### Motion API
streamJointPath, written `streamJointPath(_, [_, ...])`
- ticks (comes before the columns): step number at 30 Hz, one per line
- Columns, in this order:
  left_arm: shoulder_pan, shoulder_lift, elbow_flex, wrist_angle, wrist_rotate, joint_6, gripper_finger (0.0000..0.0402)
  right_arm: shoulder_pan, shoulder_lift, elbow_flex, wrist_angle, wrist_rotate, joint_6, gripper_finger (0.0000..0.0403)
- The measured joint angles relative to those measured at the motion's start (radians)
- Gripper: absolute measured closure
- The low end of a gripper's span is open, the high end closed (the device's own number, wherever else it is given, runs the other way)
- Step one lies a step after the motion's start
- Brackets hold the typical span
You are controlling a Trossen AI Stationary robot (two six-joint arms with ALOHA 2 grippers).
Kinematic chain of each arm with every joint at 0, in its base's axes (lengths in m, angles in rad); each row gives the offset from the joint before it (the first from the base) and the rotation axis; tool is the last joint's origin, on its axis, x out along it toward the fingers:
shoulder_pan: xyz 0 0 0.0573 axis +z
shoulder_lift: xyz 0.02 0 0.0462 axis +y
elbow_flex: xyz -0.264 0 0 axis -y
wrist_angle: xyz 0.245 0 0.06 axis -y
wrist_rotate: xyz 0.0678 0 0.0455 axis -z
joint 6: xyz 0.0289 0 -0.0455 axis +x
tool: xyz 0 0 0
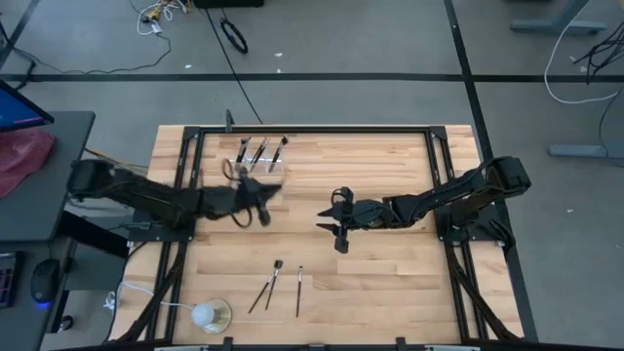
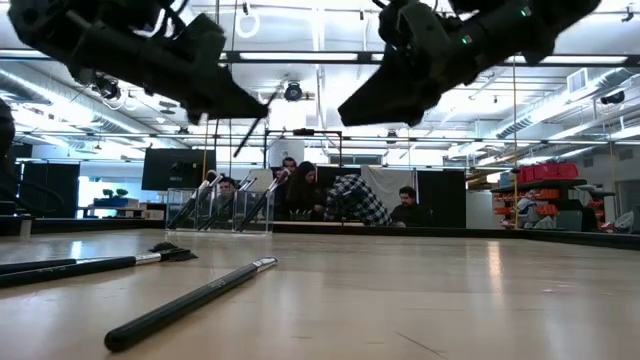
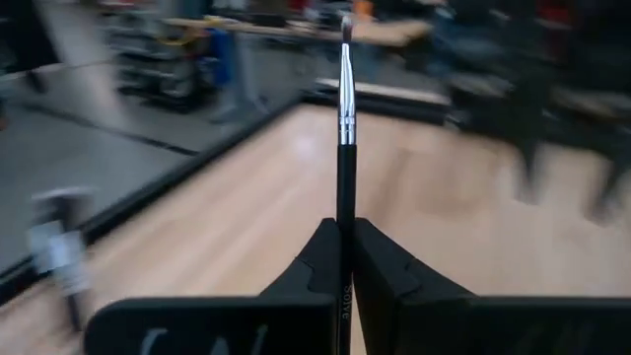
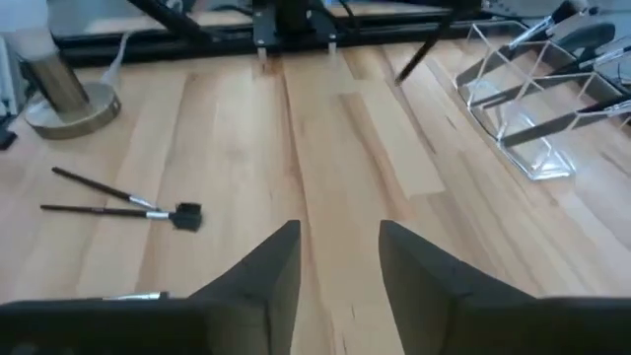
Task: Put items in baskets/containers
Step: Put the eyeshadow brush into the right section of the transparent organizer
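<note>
My left gripper [image 1: 255, 198] hovers just near of the clear holder [image 1: 258, 158] and is shut on a slim dark makeup brush [image 3: 344, 118]. The holder stands on the table's far left part with several brushes leaning in it [image 2: 225, 205]. Three more brushes [image 1: 276, 286] lie flat on the near middle of the table; in the right wrist view all three show, one only in part. My right gripper [image 1: 336, 222] is open above the table's centre, over bare wood [image 4: 340, 258]. My left gripper pinches the brush's dark handle [image 3: 344, 202] between its two shut fingers [image 3: 317, 254]. The brush lies along the fingers, its silver ferrule and bristle tip [image 3: 345, 30] sticking out past them. It is lifted clear of the table and slants in the low view [image 2: 250, 128].
A white ball on a round base [image 1: 209, 314] with a cord sits at the near left corner. Black frame rails [image 1: 312, 130] border the table. People sit in the room beyond the far edge [image 2: 350, 200]. Bare wood lies between the holder and the loose brushes.
</note>
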Motion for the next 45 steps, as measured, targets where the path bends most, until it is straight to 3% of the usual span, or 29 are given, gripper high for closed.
streamJointPath(4, [0.156, -0.107, -0.052, 0.002, 0.027, -0.033, 0.0389, 0.009, 0.0, -0.087, 0.182, -0.001, 0.003, 0.0273])
streamJointPath(7, [0.281, -0.109, -0.055, 0.029, 0.128, -0.047, 0.0389, 0.009, 0.0, -0.148, 0.333, 0.0, 0.003, 0.028])
streamJointPath(10, [0.366, -0.055, -0.042, 0.082, 0.17, -0.051, 0.0389, 0.009, 0.0, -0.189, 0.463, 0.0, 0.003, 0.0285])
streamJointPath(14, [0.433, 0.044, -0.029, 0.161, 0.152, -0.009, 0.0389, 0.009, 0.0, -0.199, 0.491, -0.001, 0.003, 0.0289])
streamJointPath(17, [0.457, 0.121, -0.029, 0.225, 0.133, 0.021, 0.0389, 0.009, 0.0, -0.199, 0.49, -0.006, 0.003, 0.0289])
streamJointPath(23, [0.494, 0.191, -0.03, 0.253, -0.001, 0.097, 0.0389, 0.013, 0.0, -0.199, 0.484, -0.011, 0.003, 0.0289])
streamJointPath(45, [0.555, 0.199, -0.031, 0.127, 0.071, 0.08, 0.0382, 0.016, 0.0, -0.199, 0.484, -0.011, 0.006, 0.0289])
